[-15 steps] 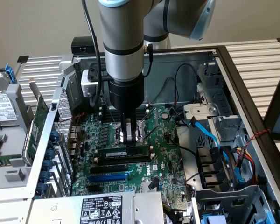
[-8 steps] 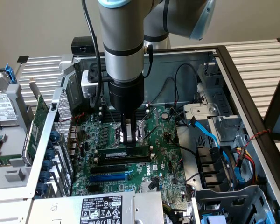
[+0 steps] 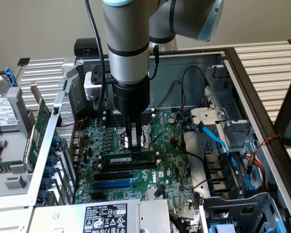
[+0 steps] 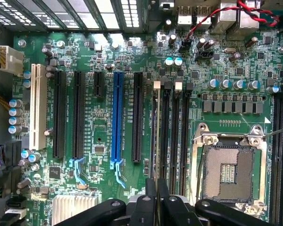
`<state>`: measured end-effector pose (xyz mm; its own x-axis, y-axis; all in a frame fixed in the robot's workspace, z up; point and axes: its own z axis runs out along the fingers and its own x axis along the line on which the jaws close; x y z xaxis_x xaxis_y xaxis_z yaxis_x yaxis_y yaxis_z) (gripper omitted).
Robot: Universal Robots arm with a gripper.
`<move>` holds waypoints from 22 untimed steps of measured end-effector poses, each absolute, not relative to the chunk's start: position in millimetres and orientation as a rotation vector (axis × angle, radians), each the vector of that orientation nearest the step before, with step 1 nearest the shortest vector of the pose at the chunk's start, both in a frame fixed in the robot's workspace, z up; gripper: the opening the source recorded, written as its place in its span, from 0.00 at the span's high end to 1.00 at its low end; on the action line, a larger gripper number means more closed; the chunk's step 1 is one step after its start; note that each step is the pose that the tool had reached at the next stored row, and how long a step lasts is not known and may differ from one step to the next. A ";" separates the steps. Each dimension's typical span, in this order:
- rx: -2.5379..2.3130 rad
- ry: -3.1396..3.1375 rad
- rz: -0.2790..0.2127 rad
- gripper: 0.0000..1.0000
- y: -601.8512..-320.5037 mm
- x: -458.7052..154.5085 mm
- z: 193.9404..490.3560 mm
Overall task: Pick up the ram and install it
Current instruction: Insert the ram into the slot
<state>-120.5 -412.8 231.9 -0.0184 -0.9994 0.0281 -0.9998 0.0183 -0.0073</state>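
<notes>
Exterior view: ram (image 3: 117, 159) in gripper (image 3: 134, 150)

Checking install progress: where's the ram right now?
In the exterior view the ram stands on edge among the black memory slots mid-motherboard, pinched by the gripper, beside the CPU socket.

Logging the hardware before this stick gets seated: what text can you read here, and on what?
"DELL", probably: white print on the motherboard.
White label on the ram: too small to read.
Power supply label: too small to read.
Hard drive label: blurred.
Lettering beside the blue slot: too small to read.
</notes>
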 end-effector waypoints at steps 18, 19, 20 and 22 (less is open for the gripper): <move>2.182 -2.238 0.039 0.87 -413.0 -120.5 231.0; 2.182 -2.238 0.040 0.87 -413.0 -120.5 230.6; 2.182 -2.238 0.040 0.87 -413.0 -120.5 230.1; 2.182 -2.237 0.040 0.87 -412.8 -120.5 229.2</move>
